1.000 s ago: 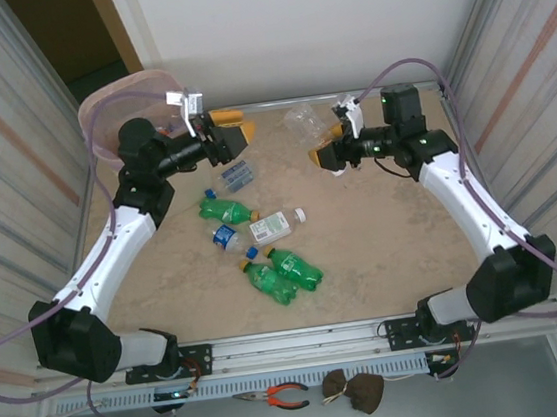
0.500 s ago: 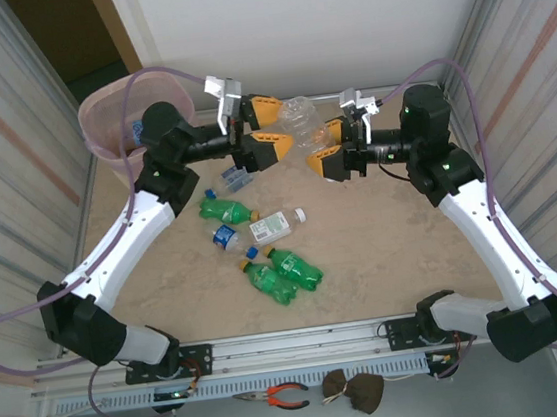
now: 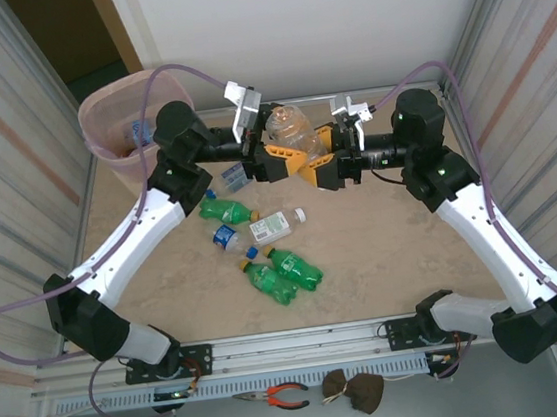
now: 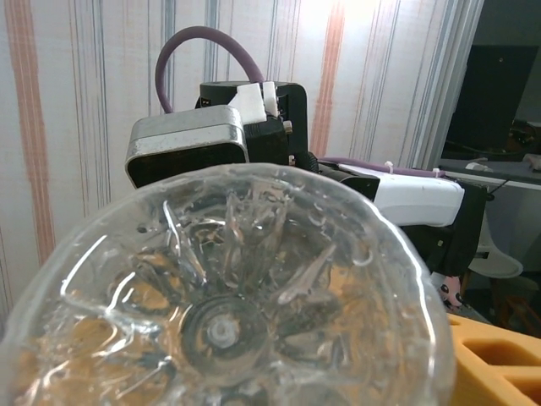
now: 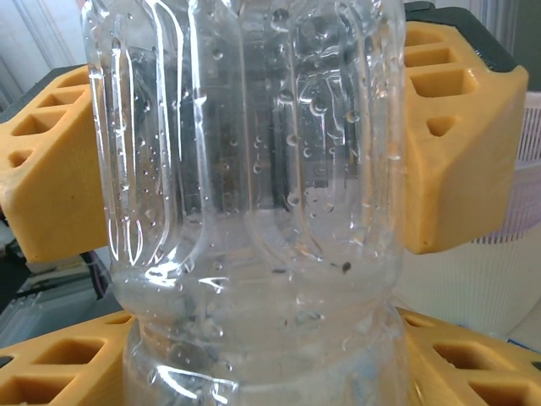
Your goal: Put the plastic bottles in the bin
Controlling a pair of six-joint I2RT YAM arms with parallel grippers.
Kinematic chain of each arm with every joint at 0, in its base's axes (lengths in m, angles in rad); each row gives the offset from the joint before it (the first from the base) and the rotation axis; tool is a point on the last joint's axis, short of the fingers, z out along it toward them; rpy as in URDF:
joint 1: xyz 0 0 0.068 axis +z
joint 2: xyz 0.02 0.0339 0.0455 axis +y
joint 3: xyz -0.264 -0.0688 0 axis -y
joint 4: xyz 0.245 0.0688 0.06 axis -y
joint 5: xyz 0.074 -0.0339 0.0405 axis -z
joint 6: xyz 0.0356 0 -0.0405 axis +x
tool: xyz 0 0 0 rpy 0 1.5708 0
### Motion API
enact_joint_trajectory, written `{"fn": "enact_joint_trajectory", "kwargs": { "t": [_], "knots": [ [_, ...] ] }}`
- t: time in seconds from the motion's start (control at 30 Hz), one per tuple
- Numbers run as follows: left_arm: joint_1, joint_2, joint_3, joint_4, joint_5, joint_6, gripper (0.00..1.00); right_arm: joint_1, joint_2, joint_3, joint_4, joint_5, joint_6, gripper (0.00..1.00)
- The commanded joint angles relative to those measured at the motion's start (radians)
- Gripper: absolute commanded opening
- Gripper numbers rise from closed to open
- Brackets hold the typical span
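While both arms are meeting in the air above the far middle of the table point(image 3: 394, 246), the right gripper point(image 3: 321, 159) is clamping a clear bottle point(image 3: 289, 127) at its narrowed waist, with its fingers point(image 5: 59, 372) partly closed and pressing in from either side in the right wrist view. The left gripper point(image 3: 279, 140) is reaching in from the left, its own fingers point(image 5: 461, 144) standing either side of the bottle's wider body, right against the plastic; whether they are squeezing or only touching, cannot tell. The bottle's ribbed base is facing the left wrist camera, and droplets are clinging inside its wall. The bin point(image 3: 88, 124) is sitting at the far left corner, pink liner folded over its rim, well apart from the held bottle. More bottles are lying loose left of the table's centre: a blue-labelled bottle point(image 3: 235, 176) farthest back, a green bottle point(image 3: 226, 210) just nearer, a white bottle point(image 3: 276, 227) and a blue-capped bottle point(image 3: 226, 238) side by side, and a pair of green bottles point(image 3: 295, 267) touching each other toward the near edge.
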Motion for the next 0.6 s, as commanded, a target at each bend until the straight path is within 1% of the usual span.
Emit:
{"fn": "enact_joint_trajectory", "kwargs": {
  "t": [0.0, 0.33, 0.57],
  "knots": [
    [-0.007, -0.048, 0.011, 0.041, 0.036, 0.028, 0.72, 0.010, -0.024, 0.022, 0.029, -0.014, 0.020, 0.62],
    [-0.009, -0.043, 0.023, 0.041, 0.038, 0.029, 0.62, 0.020, -0.029, 0.020, 0.012, -0.005, -0.007, 0.62],
    [-0.009, -0.049, 0.024, 0.015, 0.030, 0.048, 0.59, 0.020, -0.026, 0.017, -0.001, 0.011, -0.024, 0.63]
  ]
}}
